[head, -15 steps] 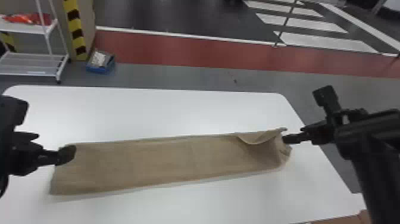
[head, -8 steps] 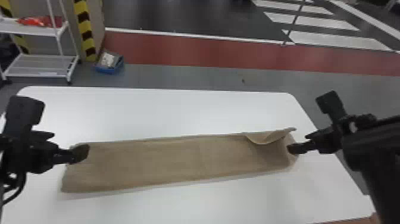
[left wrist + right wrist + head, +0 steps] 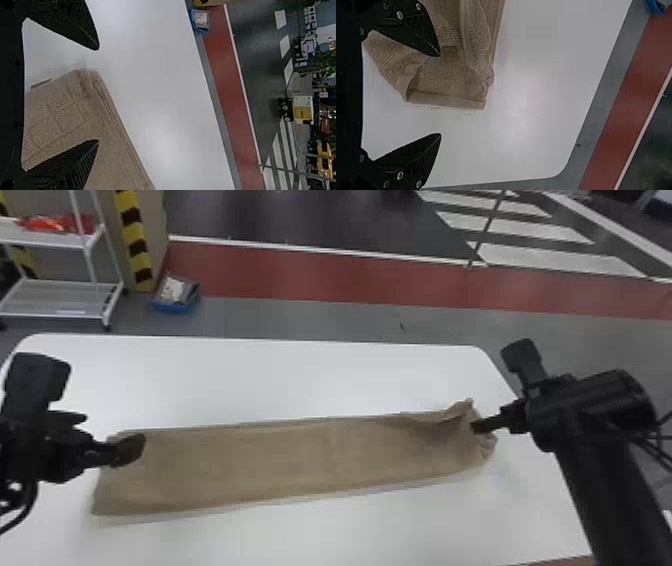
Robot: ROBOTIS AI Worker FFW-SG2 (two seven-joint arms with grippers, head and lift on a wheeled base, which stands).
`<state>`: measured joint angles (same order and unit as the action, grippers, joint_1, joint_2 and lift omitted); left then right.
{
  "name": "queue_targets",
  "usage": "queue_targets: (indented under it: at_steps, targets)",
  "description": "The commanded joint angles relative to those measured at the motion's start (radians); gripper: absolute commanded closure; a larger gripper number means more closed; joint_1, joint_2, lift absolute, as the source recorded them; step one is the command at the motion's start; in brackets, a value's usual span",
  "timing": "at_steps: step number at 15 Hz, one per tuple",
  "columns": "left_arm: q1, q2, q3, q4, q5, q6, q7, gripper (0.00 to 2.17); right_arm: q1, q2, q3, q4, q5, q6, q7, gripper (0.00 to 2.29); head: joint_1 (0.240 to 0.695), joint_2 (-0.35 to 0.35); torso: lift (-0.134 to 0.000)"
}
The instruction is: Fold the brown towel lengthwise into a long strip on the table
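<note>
The lengthwise fold looks nearly done, so smoothing seems the step in hand. The brown towel [image 3: 280,462] lies across the lower middle of the head view on the table [image 3: 300,382]. The left hand [image 3: 98,95], fingers apart, is at its left end; the right hand [image 3: 440,95], also spread, is by the crumpled right end, which needs flattening.

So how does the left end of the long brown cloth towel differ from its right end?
The left end lies mostly flat, while the right end is rumpled. The left end has a fairly straight edge; the right end's is bunched, with cloth peaking at the far corner. Both are on the white table, with the open left gripper and right gripper nearby.
</note>
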<state>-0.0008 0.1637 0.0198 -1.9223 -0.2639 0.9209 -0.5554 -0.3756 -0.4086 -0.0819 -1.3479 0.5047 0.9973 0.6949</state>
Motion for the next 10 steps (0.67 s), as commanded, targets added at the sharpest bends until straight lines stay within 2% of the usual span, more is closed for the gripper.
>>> queue_targets:
  at_steps: [1, 3, 4, 6, 10]
  targets:
    - [-0.001, 0.004, -0.001, 0.008, 0.0, -0.004, 0.0, 0.05, 0.001, -0.001, -0.025, 0.0, -0.012, 0.008, 0.012, 0.19, 0.695, -0.246, -0.092]
    - [-0.001, 0.004, -0.003, 0.011, 0.002, -0.013, 0.0, 0.05, 0.027, -0.015, -0.084, -0.034, -0.031, -0.007, 0.084, 0.19, 0.695, -0.252, -0.092]
    - [-0.001, 0.004, -0.004, 0.017, 0.002, -0.023, 0.0, 0.06, 0.029, -0.033, -0.101, -0.033, -0.031, -0.016, 0.124, 0.23, 0.695, -0.251, -0.092]
    - [-0.007, 0.004, -0.015, 0.032, 0.003, -0.029, 0.002, 0.06, 0.032, -0.065, -0.107, 0.018, -0.028, -0.059, 0.158, 0.41, 0.695, -0.259, -0.092]
    - [-0.01, 0.004, -0.024, 0.037, 0.002, -0.029, 0.002, 0.06, 0.014, -0.053, -0.084, 0.092, -0.017, -0.133, 0.172, 0.51, 0.695, -0.29, -0.092]
